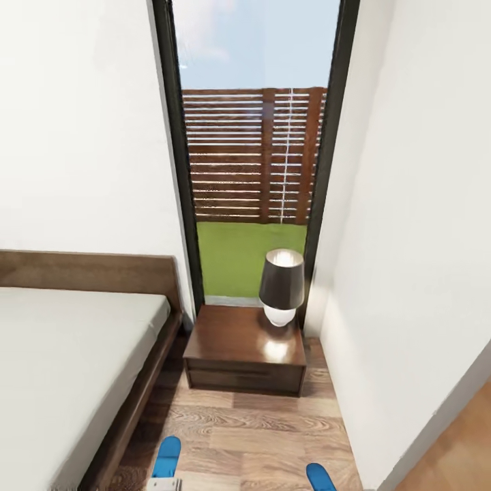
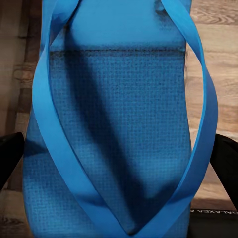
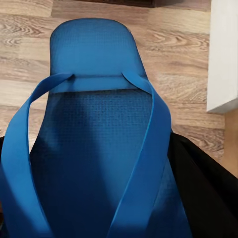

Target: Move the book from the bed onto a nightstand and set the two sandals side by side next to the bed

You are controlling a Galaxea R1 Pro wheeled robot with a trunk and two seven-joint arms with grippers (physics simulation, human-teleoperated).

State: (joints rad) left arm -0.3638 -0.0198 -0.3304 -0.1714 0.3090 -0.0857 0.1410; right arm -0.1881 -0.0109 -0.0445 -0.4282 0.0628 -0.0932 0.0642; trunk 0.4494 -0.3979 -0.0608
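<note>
The bed (image 1: 61,368) sat on the left in the head view, bare off-white mattress in a dark wood frame with the headboard against the white wall. No book was visible on the part of the mattress in view. Right of it stood the nightstand (image 1: 245,349), tucked under the tall dark-framed window (image 1: 256,150), with a lamp (image 1: 281,286) on the far right corner of its glossy top. The drawer front was closed, so no telling what was inside. A white wall (image 1: 416,259) boxed in the right side, leaving a narrow strip of wood floor (image 1: 259,429) between bed and wall.

At the bottom edge of the head view were the tips of two blue sandals: the left sandal (image 1: 167,457), just beside the bed frame, and the right sandal (image 1: 319,476), well apart from it, nearer the wall.

In the left wrist view the left sandal (image 2: 119,129) ran lengthwise between the dark fingers (image 2: 9,158) of the left gripper (image 2: 119,163), one on each side of the sole. They looked closed on it.

In the right wrist view the right sandal (image 3: 96,144) lay straps-up over the dark body of the right gripper (image 3: 104,208), with the wall's white corner (image 3: 223,54) to the right of its heel. The fingers showed on either side of it, but I couldn't tell the grip.
</note>
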